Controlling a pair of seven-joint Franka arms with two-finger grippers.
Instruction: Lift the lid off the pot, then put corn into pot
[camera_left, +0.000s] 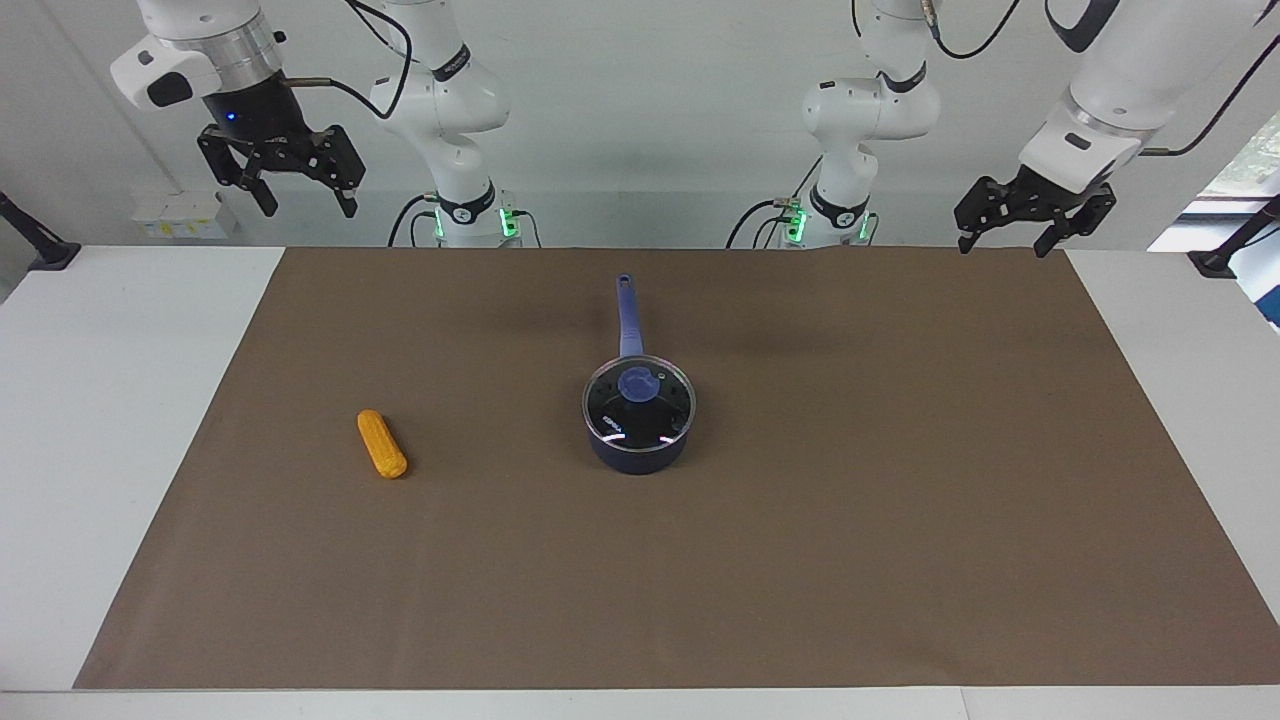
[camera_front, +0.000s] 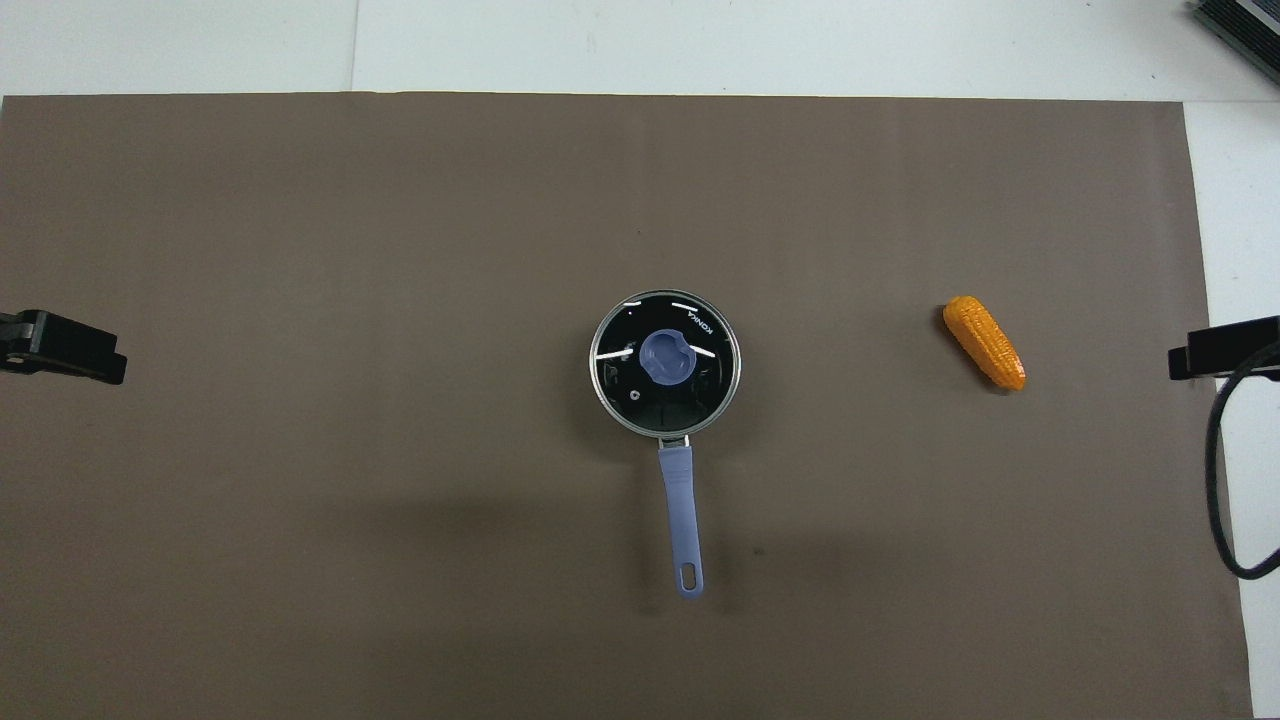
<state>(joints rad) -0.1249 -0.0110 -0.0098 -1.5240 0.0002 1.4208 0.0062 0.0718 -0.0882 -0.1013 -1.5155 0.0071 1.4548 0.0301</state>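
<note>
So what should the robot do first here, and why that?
Probably bring the left gripper down over the lid to take its knob. The lid sits on the pot, so the corn, lying toward the right arm's end, cannot go in. Both grippers hang open and empty, the right gripper too.

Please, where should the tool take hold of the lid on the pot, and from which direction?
Probably the raised blue-purple knob at the centre of the lid, approached from straight above. The lid lies flat and level on the pot; its glass is smooth and its thin rim sits flush, so the knob alone stands up for fingers to pinch.
</note>
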